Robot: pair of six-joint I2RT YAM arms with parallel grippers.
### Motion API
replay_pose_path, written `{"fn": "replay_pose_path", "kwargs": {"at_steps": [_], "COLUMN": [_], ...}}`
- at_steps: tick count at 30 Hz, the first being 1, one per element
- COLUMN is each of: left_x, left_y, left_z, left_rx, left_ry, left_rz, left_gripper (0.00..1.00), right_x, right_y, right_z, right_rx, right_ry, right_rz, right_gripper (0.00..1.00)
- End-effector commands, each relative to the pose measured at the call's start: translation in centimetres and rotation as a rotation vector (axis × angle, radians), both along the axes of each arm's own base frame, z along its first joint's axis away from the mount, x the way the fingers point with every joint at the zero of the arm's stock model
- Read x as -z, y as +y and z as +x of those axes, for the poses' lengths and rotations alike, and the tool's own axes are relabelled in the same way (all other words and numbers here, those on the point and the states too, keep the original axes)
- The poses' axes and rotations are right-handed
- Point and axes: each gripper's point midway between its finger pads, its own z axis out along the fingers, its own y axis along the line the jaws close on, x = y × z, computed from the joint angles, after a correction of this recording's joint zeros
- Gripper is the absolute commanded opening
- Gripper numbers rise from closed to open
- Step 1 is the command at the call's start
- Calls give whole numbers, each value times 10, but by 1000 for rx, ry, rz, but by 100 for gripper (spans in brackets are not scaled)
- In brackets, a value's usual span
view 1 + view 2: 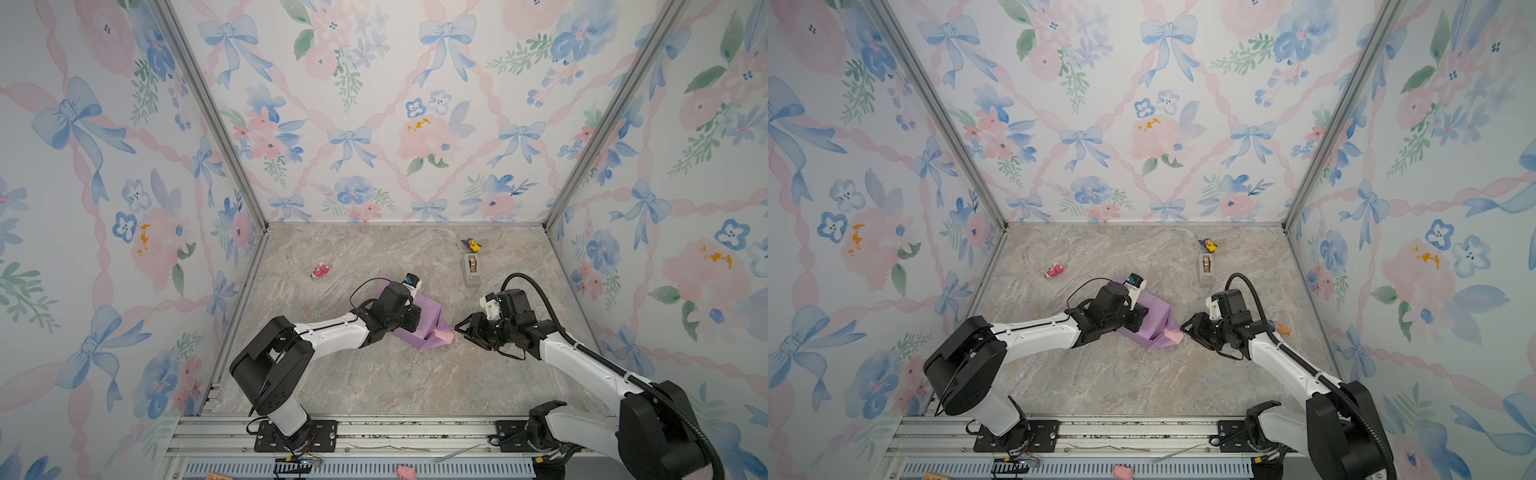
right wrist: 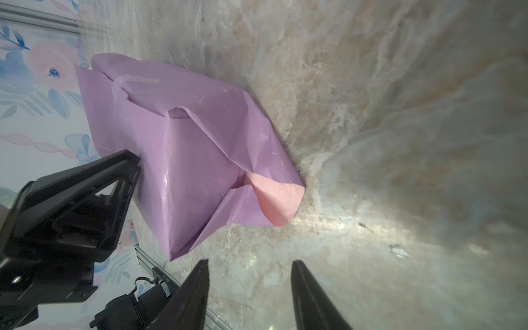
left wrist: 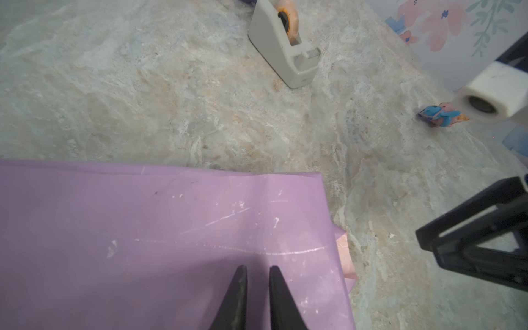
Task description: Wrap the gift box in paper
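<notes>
Wrap was mostly done. The lilac-purple sheet of thin paper (image 2: 183, 148) sat around a boxy shape mid-table on the grey marble-pattern table (image 1: 374, 374). The gift box itself showed nowhere, so I judged it was fully covered inside. A pale strip that looked like tape (image 2: 140, 80) lay across a seam on top, so the body wrap looked fastened.

The end facing the right arm was only half folded. Side flaps were creased in, but the pale pink underside flap (image 2: 277, 200) stuck out loose on the table with no tape on it. I couldn't see the far end.

The left pincer (image 3: 258, 270) was down on the paper's top face, tips nearly together with a slim gap. I couldn't tell whether it pinched a fold or just pressed. The right pincer (image 2: 250, 264) was open and empty, just beside that loose end, not touching it.

The small grey tape dispenser (image 1: 471, 270) stood well behind the parcel.

Left to do, in my view: fold the pink flap up and tape it.
</notes>
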Motion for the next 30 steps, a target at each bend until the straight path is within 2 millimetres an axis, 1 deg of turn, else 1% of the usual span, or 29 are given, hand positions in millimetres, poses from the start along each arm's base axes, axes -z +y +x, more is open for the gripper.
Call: {"fn": "replay_pose_path", "kwargs": {"at_steps": [1, 5, 8, 12, 15, 18, 23, 26, 30], "left_x": [3, 10, 13, 8, 9, 10, 8, 7, 6], "left_y": [1, 4, 5, 4, 4, 5, 4, 4, 5], "left_z": [1, 1, 1, 2, 3, 3, 4, 5, 6], "left_rx": [-2, -14, -18, -18, -21, -22, -22, -23, -24], "left_ry": [12, 33, 42, 33, 31, 33, 27, 23, 19], "left_rz": [-26, -25, -28, -42, -40, -45, -51, -56, -60], "left_gripper": [18, 18, 18, 18, 18, 18, 18, 18, 18], "right_x": [5, 21, 33, 48, 55, 59, 63, 62, 56], "right_y": [9, 28, 39, 40, 45, 50, 46, 47, 51], "right_z": [-10, -21, -25, -23, -19, -16, -9, -3, 9], "right_rx": [100, 126, 139, 157, 173, 187, 236, 249, 248], "right_ry": [50, 102, 130, 150, 158, 154, 117, 84, 17], "right_rz": [75, 112, 124, 96, 108, 118, 113, 120, 145], "right_gripper": [51, 52, 52, 52, 52, 52, 52, 52, 52]}}
